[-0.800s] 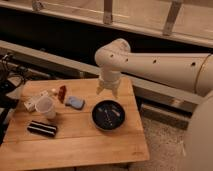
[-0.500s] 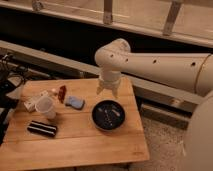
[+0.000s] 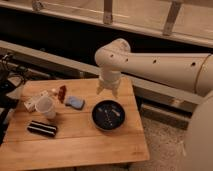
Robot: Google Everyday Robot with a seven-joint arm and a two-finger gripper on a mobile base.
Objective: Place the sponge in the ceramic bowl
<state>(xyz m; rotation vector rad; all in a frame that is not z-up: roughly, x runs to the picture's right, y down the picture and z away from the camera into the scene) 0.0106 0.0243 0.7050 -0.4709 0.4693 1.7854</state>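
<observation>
The sponge, a small light-blue pad, lies on the wooden table left of centre. To its right sits the ceramic bowl, round, shallow and glossy black with faint light marks inside. My gripper hangs from the white arm just beyond the bowl's far rim, above the table's back edge. It is well to the right of the sponge and holds nothing that I can see.
A translucent white cup stands left of the sponge, with a small red object and a white item behind it. A black striped block lies near the left front. Dark equipment crowds the table's left side.
</observation>
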